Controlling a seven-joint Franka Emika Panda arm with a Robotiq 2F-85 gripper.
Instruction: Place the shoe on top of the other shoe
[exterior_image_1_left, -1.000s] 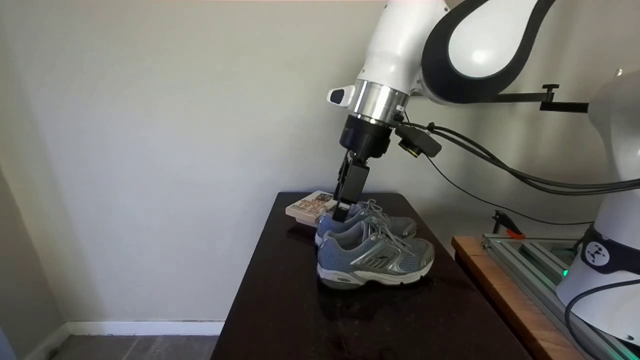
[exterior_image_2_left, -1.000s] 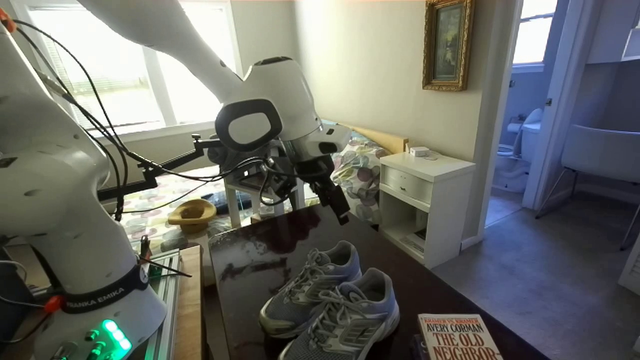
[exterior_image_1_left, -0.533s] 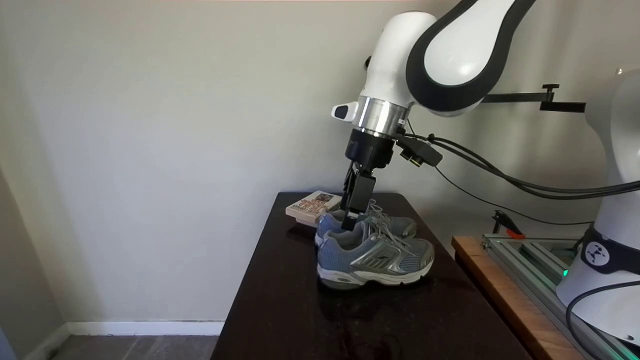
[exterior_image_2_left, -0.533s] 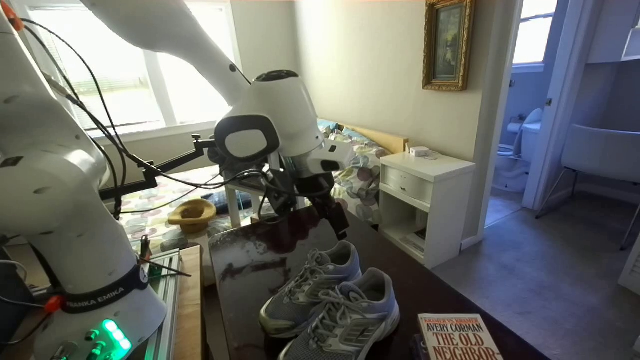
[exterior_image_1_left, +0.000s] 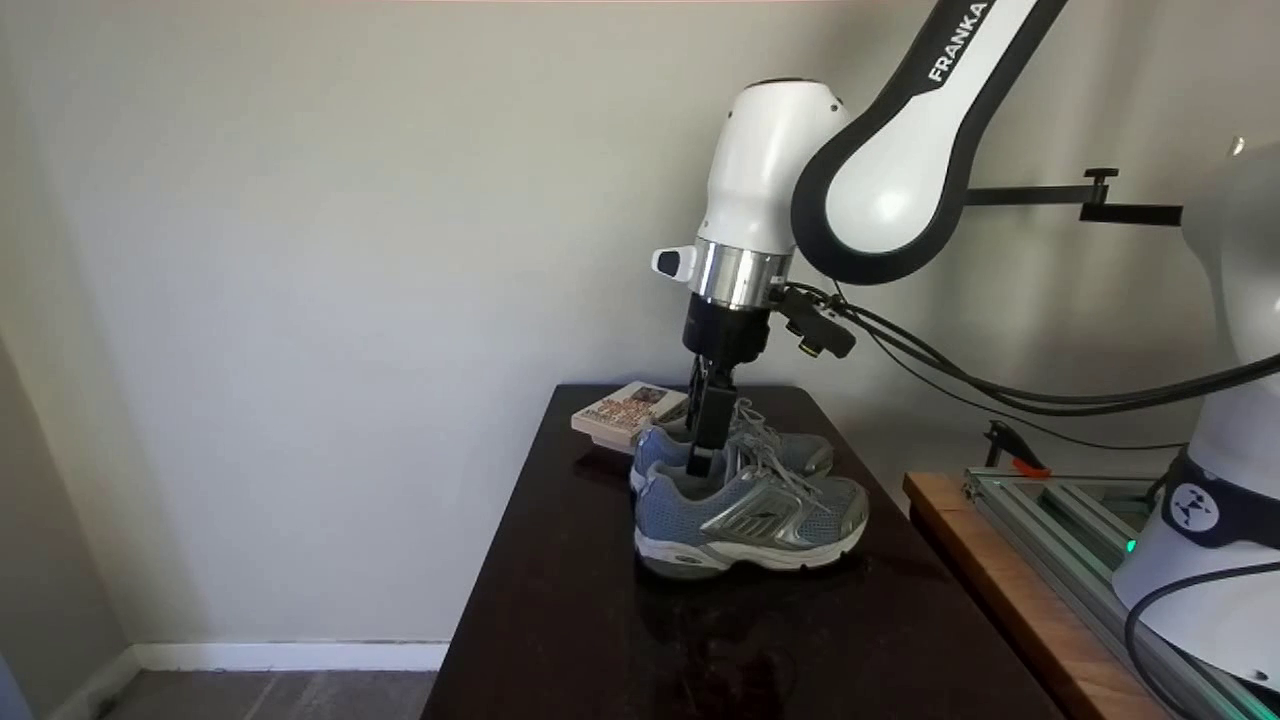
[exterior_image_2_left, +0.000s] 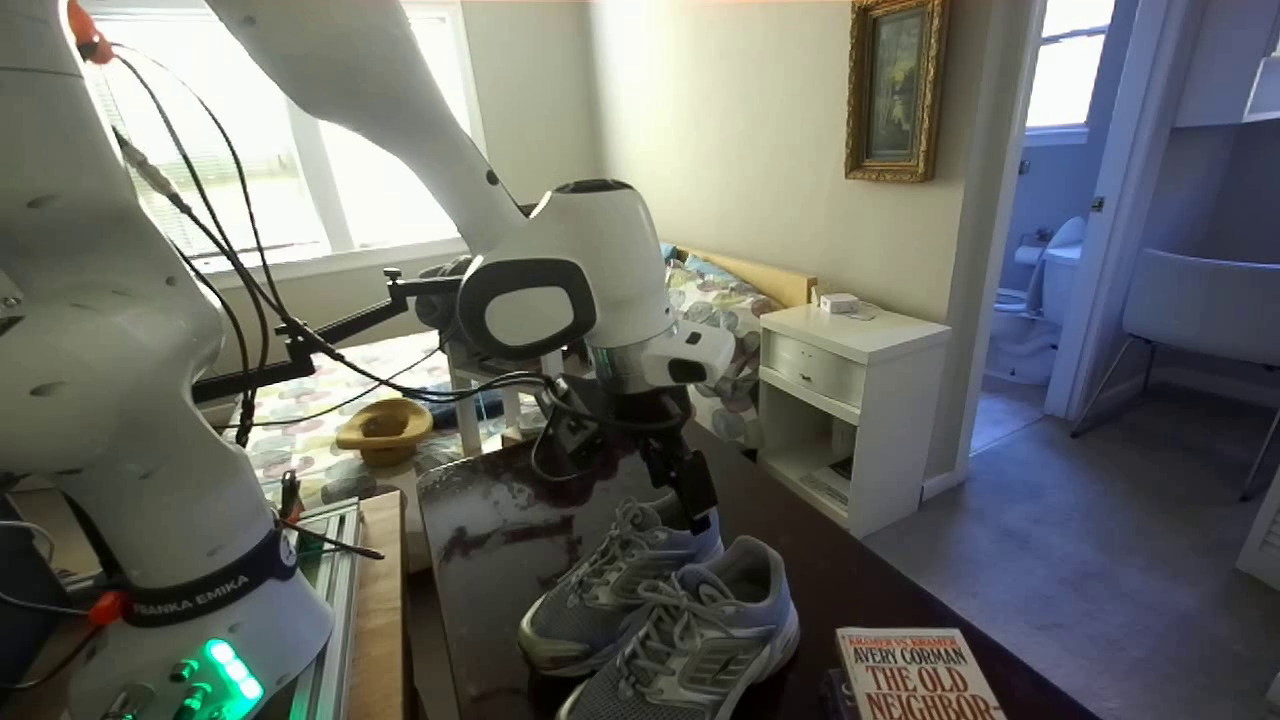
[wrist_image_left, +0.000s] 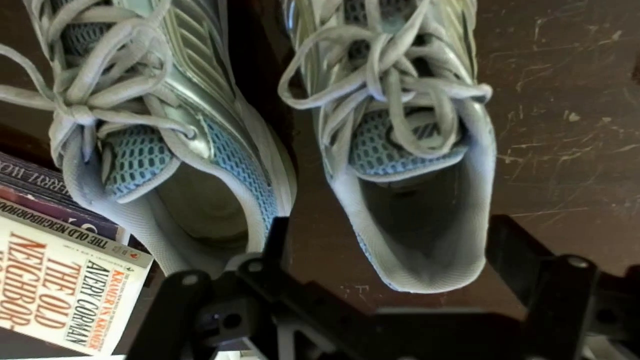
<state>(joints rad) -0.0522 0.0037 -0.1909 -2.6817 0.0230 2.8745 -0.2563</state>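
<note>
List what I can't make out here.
Every view: undersides of one running shoe and its mate, facing the tabletop.
Wrist view: most of the lower book, under The Old Neighborhood; part of its spine, cut by the left edge.
In an exterior view: subject of framed painting, too dim.

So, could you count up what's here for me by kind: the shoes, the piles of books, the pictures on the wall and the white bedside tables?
Shoes: 2
Book piles: 1 (how many in it is unclear)
Wall pictures: 1
White bedside tables: 1
Total: 5
</note>
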